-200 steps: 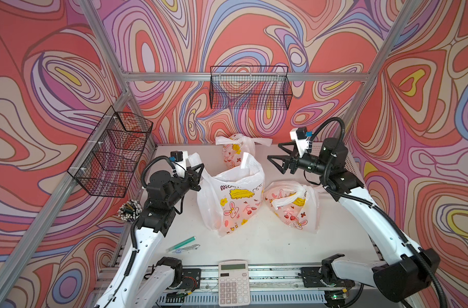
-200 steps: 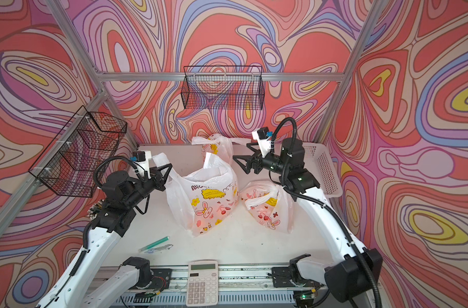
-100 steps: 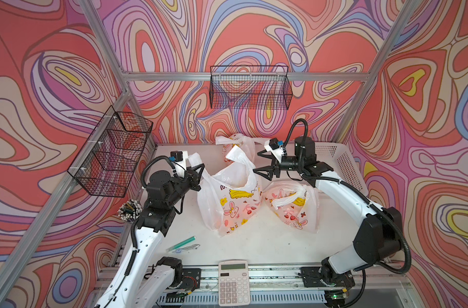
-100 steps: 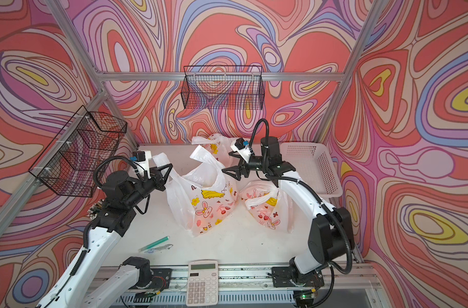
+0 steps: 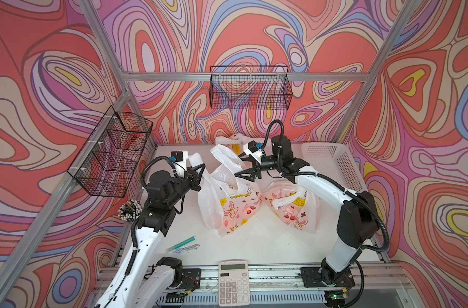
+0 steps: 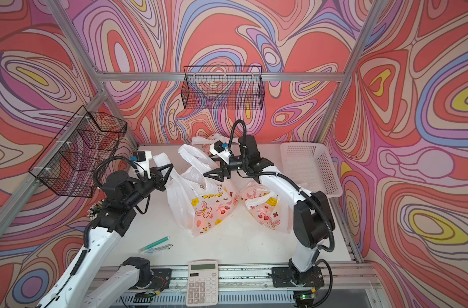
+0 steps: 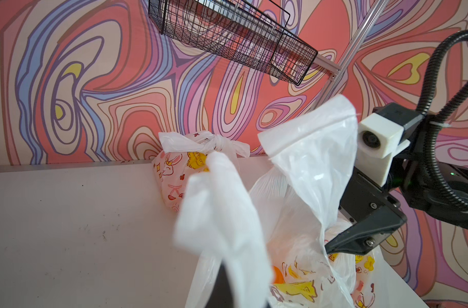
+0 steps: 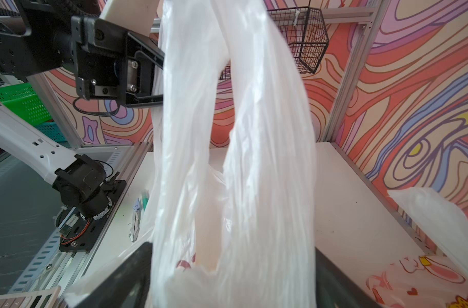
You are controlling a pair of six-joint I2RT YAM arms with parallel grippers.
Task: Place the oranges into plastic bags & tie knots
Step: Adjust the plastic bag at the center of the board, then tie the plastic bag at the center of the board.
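Observation:
The middle plastic bag stands unknotted, its two handles pulled up. My left gripper is shut on the left handle. My right gripper is open, its fingers standing either side of the other handle. One of the oranges shows through the bag's wall. The right bag lies tied, with a knot on top. A third bag sits by the back wall with its knot showing.
A white perforated basket lies at the back right. The front of the table holds a calculator and a green pen. A cup of pens stands at the left edge. Black wire baskets hang on the walls.
My right arm has swung left from beside the tied bag to the middle bag, and its jaws now straddle the raised handle and have narrowed a little. The left arm has held still.

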